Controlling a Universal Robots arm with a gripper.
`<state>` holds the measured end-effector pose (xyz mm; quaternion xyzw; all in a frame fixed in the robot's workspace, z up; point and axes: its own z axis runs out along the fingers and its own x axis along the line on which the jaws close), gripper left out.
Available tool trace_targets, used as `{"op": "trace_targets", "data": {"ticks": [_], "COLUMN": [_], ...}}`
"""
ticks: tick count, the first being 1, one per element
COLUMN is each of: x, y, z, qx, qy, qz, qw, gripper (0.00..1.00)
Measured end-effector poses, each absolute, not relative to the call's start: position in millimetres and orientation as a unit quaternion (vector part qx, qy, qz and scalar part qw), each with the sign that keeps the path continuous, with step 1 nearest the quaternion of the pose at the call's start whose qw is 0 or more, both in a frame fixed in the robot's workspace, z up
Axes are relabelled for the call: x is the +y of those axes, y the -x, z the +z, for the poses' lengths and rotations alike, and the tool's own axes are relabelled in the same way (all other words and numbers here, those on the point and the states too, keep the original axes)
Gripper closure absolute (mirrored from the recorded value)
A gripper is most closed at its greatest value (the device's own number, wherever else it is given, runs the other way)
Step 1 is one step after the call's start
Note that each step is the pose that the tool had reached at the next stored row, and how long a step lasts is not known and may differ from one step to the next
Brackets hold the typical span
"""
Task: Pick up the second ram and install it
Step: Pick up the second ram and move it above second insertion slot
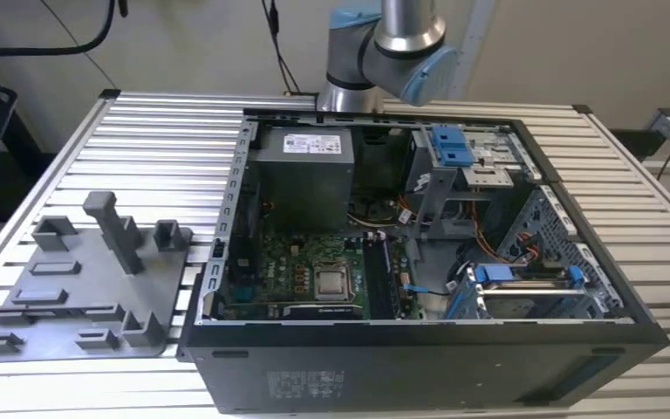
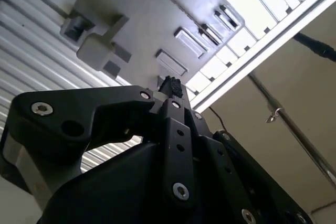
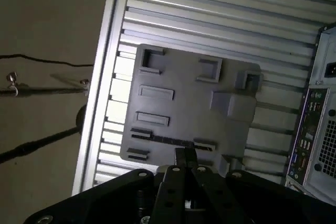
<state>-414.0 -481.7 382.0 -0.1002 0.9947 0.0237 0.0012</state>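
Slatted metal worktop (image 3: 210,3) carries a grey fixture tray (image 3: 181,114), where the second ram (image 3: 167,141) appears as a dark strip in its slot. Above it hangs the claw (image 3: 185,155), clenched and empty. Judged as the pick-up stage, the grasp calls for parted fingers straddling the stick.

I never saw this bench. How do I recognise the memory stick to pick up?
Find the slatted metal table carrying the open computer case; a grey holder plate lies on it. Near the plate edge where the gripper hovers, the second ram sits between two small brackets. It is the only thin dark strip; all else on the plate is grey.
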Motion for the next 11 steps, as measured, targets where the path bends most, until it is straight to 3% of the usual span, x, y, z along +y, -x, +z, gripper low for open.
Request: {"op": "trace_targets", "data": {"ticks": [11], "x": [-481.6], "y": [414.0], "z": [381.6], "qx": [0.980], "qy": [0.199], "qz": [0.024], "qw": [-0.001], "gripper": [0.89]}}
